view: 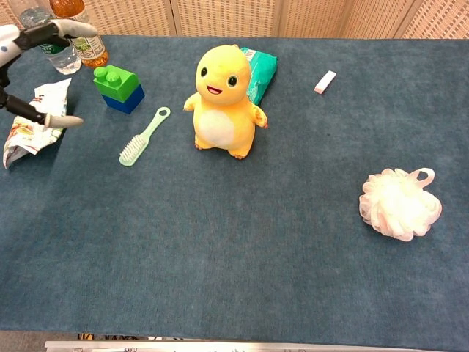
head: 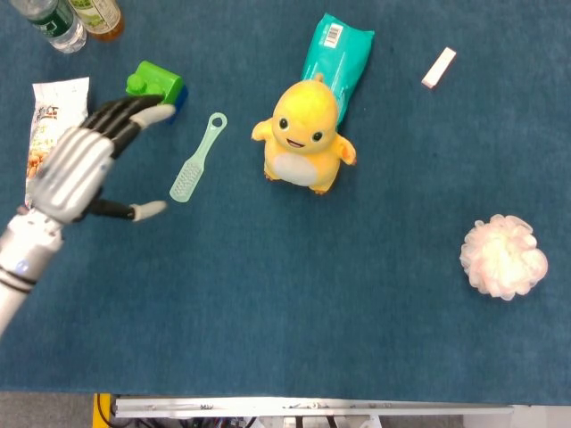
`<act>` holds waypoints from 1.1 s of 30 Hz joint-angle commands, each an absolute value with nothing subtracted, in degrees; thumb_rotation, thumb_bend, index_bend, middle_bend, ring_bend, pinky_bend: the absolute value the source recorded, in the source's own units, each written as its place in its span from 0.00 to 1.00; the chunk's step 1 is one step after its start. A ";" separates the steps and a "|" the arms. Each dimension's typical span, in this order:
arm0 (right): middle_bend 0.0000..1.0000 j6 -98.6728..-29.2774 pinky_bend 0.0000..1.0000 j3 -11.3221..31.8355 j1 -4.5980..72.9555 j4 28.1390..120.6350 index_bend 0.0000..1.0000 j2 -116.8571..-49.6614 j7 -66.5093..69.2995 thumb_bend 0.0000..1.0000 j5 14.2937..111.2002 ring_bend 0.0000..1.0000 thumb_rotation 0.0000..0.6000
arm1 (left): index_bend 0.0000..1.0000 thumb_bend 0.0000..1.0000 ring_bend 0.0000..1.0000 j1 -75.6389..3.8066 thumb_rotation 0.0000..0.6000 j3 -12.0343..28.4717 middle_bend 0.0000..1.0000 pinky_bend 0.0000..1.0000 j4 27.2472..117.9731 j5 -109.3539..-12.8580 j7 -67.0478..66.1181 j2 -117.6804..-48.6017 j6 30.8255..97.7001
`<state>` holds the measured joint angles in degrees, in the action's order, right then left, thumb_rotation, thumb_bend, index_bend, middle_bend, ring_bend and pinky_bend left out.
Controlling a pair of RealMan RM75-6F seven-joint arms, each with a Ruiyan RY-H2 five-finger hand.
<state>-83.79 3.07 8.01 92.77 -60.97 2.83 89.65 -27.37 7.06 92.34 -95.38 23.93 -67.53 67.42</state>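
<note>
Head view: the left hand is hovering over the left part of the tabletop, fingers spread wide and holding nothing. Its fingertips are lying just over the near edge of the block, green on blue, which is standing close to the far left corner. The thumb is pointing toward the brush, which is lying at a slant just to the right of the hand. The snack bag is lying partly under the hand, near the left edge. Two bottles are standing in the far left corner. The yellow toy is standing near the middle, toward the far edge, with a teal pack lying behind it. A white eraser is lying toward the far right, and a pouf is sitting near the right edge. The right hand is not showing.

Chest view: only the fingers and thumb of the left hand are entering at the left edge, apart and empty, above the snack bag and short of the block. The brush is lying well clear of them.

Judgement: the reach appears aimed at the yellow toy. To do it well, the hand should be travelling further to the right, lowering squarely with thumb and fingers on opposite sides, keeping clear of the bottles and the snack bag.
</note>
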 commanded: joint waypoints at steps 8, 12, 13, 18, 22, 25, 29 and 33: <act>0.38 -83.51 0.30 2.93 7.99 92.81 0.25 -61.12 2.82 0.17 89.61 0.30 1.00 | 0.10 0.06 0.05 -36.21 0.52 9.41 0.07 0.06 86.36 -96.58 25.77 -73.59 63.02; 0.38 -83.40 0.30 2.95 8.00 92.81 0.25 -61.25 2.65 0.17 89.48 0.30 1.00 | 0.10 0.06 0.04 -39.24 0.51 9.66 0.06 0.05 85.40 -96.26 25.57 -75.08 60.85; 0.38 -83.41 0.30 2.97 7.98 92.82 0.25 -61.27 2.63 0.17 89.41 0.30 1.00 | 0.10 0.06 0.04 -39.89 0.51 9.73 0.06 0.05 85.06 -96.13 25.58 -75.44 60.37; 0.38 -83.07 0.30 3.07 8.06 93.00 0.25 -61.10 2.30 0.17 89.06 0.30 1.00 | 0.10 0.06 0.04 -43.31 0.51 10.39 0.06 0.05 83.06 -94.49 25.80 -77.48 57.38; 0.38 -82.97 0.30 3.21 8.04 93.03 0.25 -60.96 2.36 0.17 88.68 0.30 1.00 | 0.10 0.06 0.04 -46.44 0.51 11.21 0.06 0.05 81.50 -92.64 25.21 -79.09 54.29; 0.38 -82.72 0.30 3.32 8.08 92.86 0.25 -60.90 2.47 0.17 88.29 0.30 1.00 | 0.10 0.06 0.04 -48.52 0.51 11.72 0.06 0.05 80.45 -91.19 25.04 -80.38 52.14; 0.38 -82.60 0.30 3.50 8.08 92.58 0.25 -60.88 2.79 0.17 87.87 0.30 1.00 | 0.10 0.06 0.03 -51.16 0.51 12.18 0.06 0.05 78.52 -89.19 24.64 -82.42 49.30; 0.38 -82.49 0.30 3.63 8.00 92.30 0.25 -60.82 2.98 0.17 87.39 0.30 1.00 | 0.10 0.06 0.03 -53.17 0.51 12.50 0.06 0.05 76.70 -87.49 24.10 -84.16 47.27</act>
